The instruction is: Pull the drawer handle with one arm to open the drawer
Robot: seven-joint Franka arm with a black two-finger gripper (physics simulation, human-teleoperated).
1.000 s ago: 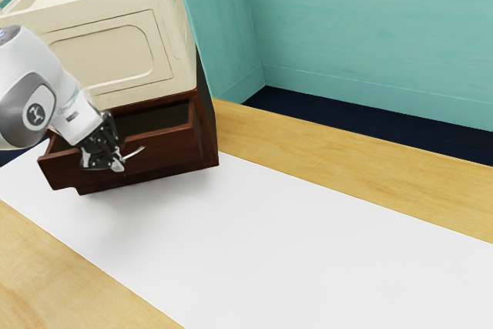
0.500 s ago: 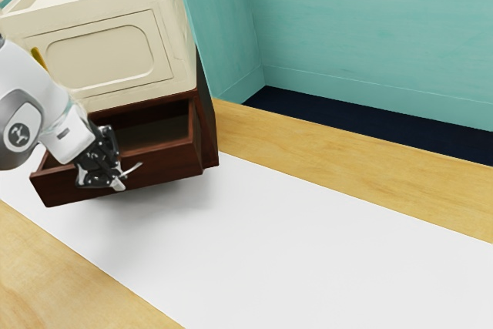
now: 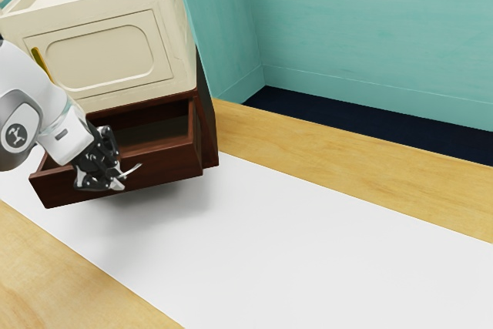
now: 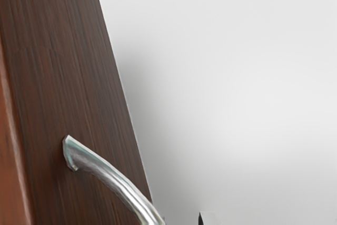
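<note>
In the exterior view my gripper (image 3: 115,183) is at the front of the dark brown drawer (image 3: 166,169), shut on its curved silver handle (image 3: 132,169). One end of the handle curves out past the gripper, toward the exterior view's right. The drawer stands pulled out of its cabinet (image 3: 206,117), with its hollow inside showing from above. In the wrist view the metal handle (image 4: 108,175) runs from the wooden drawer front (image 4: 68,77) down to the lower edge, where its other part is hidden.
A cream crate-like box (image 3: 108,55) rests on top of the cabinet. White sheeting (image 3: 269,244) covers the middle of the wooden table (image 3: 323,152). Teal walls (image 3: 370,36) rise behind, past a dark floor strip (image 3: 339,125).
The drawer has slid farther out of the cabinet, and my gripper has moved with its handle toward the exterior view's lower left. Over the last half second hardly anything has shifted.
</note>
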